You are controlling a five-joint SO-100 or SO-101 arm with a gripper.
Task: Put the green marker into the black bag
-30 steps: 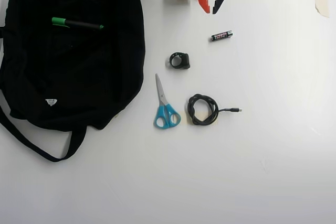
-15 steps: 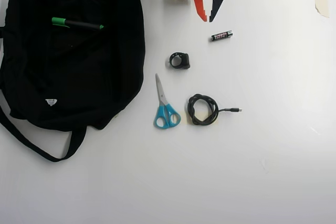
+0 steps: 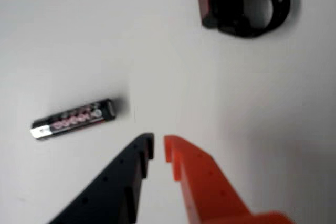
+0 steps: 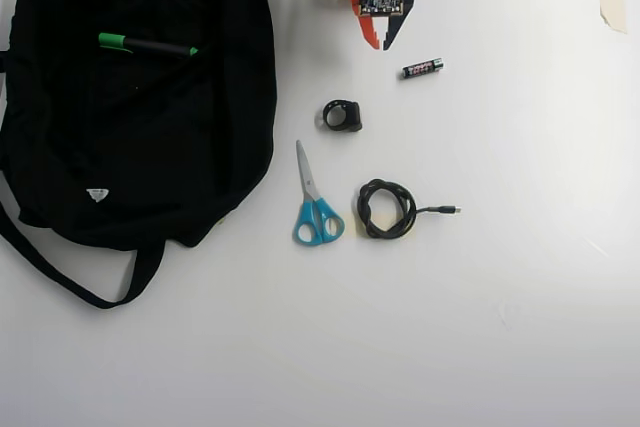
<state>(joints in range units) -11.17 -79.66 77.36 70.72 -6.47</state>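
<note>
Overhead view: the black bag (image 4: 130,137) lies flat on the white table (image 4: 500,297), filling the upper-left part, w/ one strap looping out below it and a small white label near its lower left. The green marker (image 4: 147,45) rests on the bag's top surface near the upper part, lying roughly horizontal, green cap to the left; can't tell whether it sits inside an opening or just on the fabric. The hand (image 4: 380,46) is at the top centre, well apart from the bag, empty, its orange and dark fingers nearly closed w/ only a thin gap between tips; same in the wrist view (image 3: 158,148). Just right of it lies a small black battery (image 4: 422,68), apart from the fingers. Below: a black ring-shaped part (image 4: 342,115), blue-handled scissors (image 4: 314,202), and a coiled black cable (image 4: 388,209) beside them, all on the table, none touching.
</note>
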